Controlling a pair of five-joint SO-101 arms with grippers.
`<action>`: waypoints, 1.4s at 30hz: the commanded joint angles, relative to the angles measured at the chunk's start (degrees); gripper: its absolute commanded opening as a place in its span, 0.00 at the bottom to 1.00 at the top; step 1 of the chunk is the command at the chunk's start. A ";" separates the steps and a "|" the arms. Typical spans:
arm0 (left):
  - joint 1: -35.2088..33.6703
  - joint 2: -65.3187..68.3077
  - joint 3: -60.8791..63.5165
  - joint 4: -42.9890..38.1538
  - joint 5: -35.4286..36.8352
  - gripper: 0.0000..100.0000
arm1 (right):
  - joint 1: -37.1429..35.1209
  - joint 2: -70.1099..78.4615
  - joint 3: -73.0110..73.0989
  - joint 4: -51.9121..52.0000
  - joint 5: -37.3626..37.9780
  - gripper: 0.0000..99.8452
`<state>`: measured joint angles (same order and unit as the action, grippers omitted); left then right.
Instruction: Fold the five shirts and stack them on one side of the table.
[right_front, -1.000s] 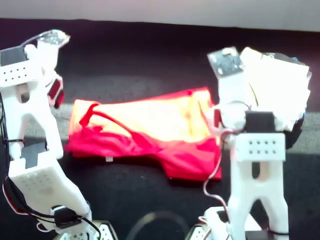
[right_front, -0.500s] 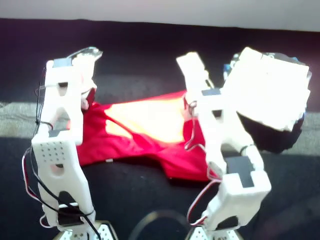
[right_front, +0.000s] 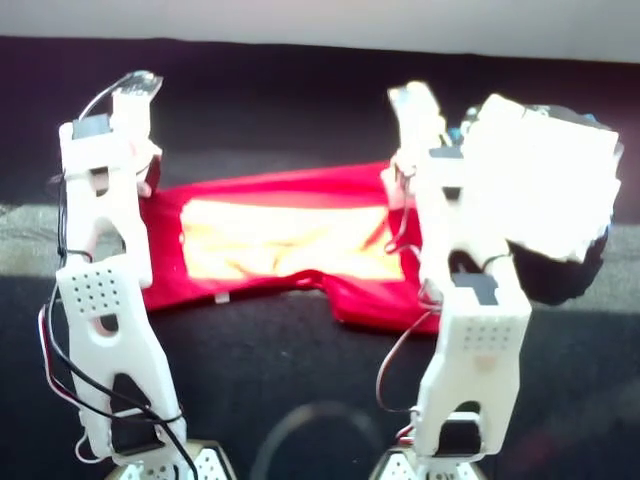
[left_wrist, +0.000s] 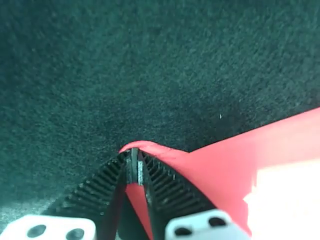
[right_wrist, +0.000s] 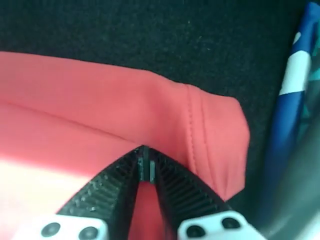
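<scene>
The red shirt (right_front: 290, 240) lies flat just beside the pale pile (right_front: 545, 175), long axis pointing at it, with the left pincer (left_wrist: 134, 160) clamped on its far end and the right pincer (right_wrist: 145, 162) clamped on the end nearest the pile.

The shirt (right_front: 290, 240) lies spread left to right across the middle of the table (right_front: 280, 110), between my two grippers. My left gripper (left_wrist: 134, 167) is clamped on its left end and my right gripper (right_wrist: 146, 167) on its right end. Just right of that end, toward the table's right edge, sits a pile (right_front: 545, 180) of cloth.
</scene>
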<state>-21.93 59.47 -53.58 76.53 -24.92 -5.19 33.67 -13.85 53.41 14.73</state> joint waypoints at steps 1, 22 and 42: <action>-1.63 1.10 -9.71 4.31 1.76 0.01 | -0.04 -0.92 -7.96 5.49 -0.44 0.01; 0.84 -18.68 -3.03 25.41 6.59 0.01 | -3.65 -28.00 -11.21 30.64 -0.44 0.01; 7.25 -54.64 84.79 -22.42 6.59 0.01 | -14.46 -44.88 37.32 29.93 24.18 0.17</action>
<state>-15.16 7.43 28.18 59.12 -18.59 -19.16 -7.65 13.85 89.27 35.38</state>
